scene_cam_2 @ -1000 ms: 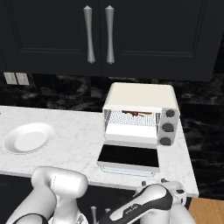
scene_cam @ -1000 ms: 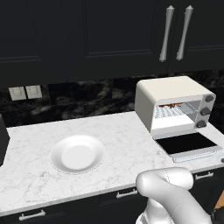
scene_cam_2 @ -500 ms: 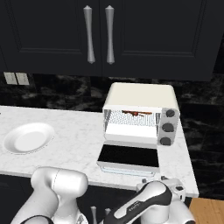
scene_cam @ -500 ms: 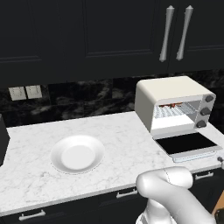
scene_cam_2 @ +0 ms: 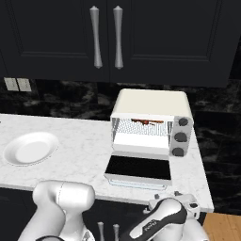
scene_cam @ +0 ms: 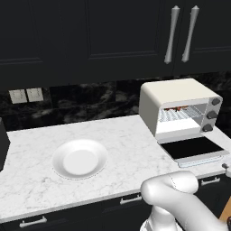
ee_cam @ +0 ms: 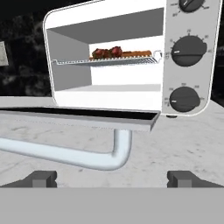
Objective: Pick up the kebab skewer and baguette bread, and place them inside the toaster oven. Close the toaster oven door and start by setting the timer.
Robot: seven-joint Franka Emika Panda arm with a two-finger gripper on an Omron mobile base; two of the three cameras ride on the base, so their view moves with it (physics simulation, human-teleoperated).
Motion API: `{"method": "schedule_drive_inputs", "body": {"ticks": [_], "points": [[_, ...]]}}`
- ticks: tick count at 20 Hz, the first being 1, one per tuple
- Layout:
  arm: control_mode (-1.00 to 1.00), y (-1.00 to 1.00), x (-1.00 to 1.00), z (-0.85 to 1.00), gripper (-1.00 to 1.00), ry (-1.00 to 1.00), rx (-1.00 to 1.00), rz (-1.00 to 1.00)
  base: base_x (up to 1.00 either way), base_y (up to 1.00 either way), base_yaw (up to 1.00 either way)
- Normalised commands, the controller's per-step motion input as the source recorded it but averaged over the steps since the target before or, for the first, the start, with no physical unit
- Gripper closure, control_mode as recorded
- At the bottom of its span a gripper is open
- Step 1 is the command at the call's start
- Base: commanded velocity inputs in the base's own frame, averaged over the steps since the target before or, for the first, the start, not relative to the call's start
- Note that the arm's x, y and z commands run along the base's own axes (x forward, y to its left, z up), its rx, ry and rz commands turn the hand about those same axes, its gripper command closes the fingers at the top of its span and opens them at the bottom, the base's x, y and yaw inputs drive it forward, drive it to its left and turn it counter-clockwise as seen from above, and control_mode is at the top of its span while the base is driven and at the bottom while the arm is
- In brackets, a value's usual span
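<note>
Cream-white toaster oven (ee_cam: 131, 57) already holds the kebab skewer (ee_cam: 107, 53) and baguette bread (ee_cam: 138, 54) on its rack; my pincer (ee_cam: 113, 178), spread empty, sits below the lowered toaster oven door (ee_cam: 78, 117), closing and timer left.

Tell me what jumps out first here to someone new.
The toaster oven at the counter's right end, its door dropped flat open, with the kebab skewer and baguette bread already on the wire rack. Then the empty white plate left of it. The open gripper sits low before the door's handle.

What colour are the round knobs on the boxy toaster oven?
Dark grey knobs on the cream-white toaster oven, clearest in the hand view.
</note>
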Motion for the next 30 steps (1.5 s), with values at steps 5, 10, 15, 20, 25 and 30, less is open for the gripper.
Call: {"method": "schedule_drive_inputs", "body": {"ticks": [5, 10, 15, 20, 25, 30], "points": [[-1.0, -0.17, 0.14, -0.09, -1.0, -0.01, 0.0, 0.0, 0.0, 0.0, 0.0], [-1.0, 0.18, 0.02, -0.18, -1.0, 0.0, 0.0, 0.0, 0.0, 0.0, 0.0], [-1.0, 0.47, 0.0, -0.01, -1.0, 0.0, 0.0, -0.03, 0.0, 0.0, 0.0], [-1.0, 0.47, 0.12, 0.0, -1.0, 0.0, 0.0, -0.08, 0.0, 0.0, 0.0], [-1.0, 0.53, 0.28, 0.0, -1.0, 0.0, 0.0, -0.1, 0.0, 0.0, 0.0], [-1.0, 0.24, 0.23, -0.01, -1.0, 0.0, 0.0, -0.05, 0.0, 0.0, 0.0]]}}
